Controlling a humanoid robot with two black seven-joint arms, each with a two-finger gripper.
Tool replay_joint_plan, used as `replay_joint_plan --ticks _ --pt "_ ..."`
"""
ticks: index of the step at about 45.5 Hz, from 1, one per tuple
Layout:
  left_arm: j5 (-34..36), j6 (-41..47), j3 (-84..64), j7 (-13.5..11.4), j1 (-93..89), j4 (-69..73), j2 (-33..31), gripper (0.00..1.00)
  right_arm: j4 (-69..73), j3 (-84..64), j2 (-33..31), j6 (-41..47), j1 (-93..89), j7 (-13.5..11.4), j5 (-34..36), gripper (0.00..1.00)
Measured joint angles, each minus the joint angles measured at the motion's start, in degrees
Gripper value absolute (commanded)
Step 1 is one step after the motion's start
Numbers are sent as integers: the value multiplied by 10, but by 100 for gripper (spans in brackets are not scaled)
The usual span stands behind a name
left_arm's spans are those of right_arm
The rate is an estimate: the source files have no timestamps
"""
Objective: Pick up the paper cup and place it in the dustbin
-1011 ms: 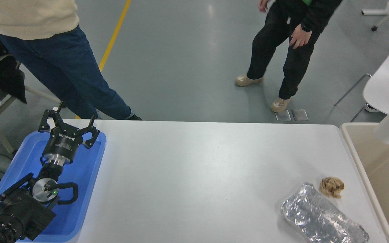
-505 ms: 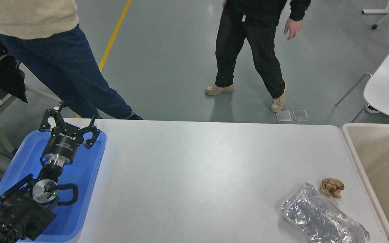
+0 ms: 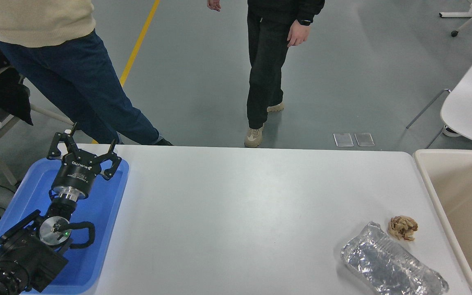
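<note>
The jaws of the left gripper [image 3: 83,148] stand spread open with nothing between them, the arm parked at the near left over the shallow blue tray [image 3: 109,213]. No other gripper shows anywhere; the right arm is out of sight, so I cannot say how its jaws stand.

I look for the paper cup and cannot find it. It is not on the white table [image 3: 236,205], and the part of the dustbin [image 3: 428,180] that I can see, its cream inner wall and thick rim at the far right edge, shows no cup either. The bin's floor runs off the edge of view, so the cup may lie down there; that is my guess from how things stand, and if so the task looks finished or very nearly so.

As for reach, the bin sits at the right end of the table, well apart from the open left gripper and clear across the tabletop from it. Anything to do with the bin belongs to the right arm's side. Near the bin, on the table, lie a crumpled silver foil container [image 3: 391,266] and a small brown crumpled scrap [image 3: 402,227] just beside it, neither touching the bin.

Two people stand beyond the far edge.
</note>
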Motion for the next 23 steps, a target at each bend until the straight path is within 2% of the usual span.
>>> replay_joint_plan --ticks 6,9,11,13,15,20,23 --pt "0 0 0 0 0 0 0 100 -17 17 12 -11 -23 -6 1 0" --pt "0 0 0 0 0 0 0 100 -23 23 15 -15 -30 -8 1 29" --pt "0 0 0 0 0 0 0 100 -26 26 17 -18 -35 -9 0 58" --pt "0 0 0 0 0 0 0 100 -29 30 19 -26 -38 -10 0 76" --pt "0 0 0 0 0 0 0 100 -31 33 20 -35 -40 -10 1 84" --pt "0 0 0 0 0 0 0 100 -33 48 24 -80 -47 -11 2 96" --pt "0 0 0 0 0 0 0 100 -33 54 27 -98 -51 -11 2 99"
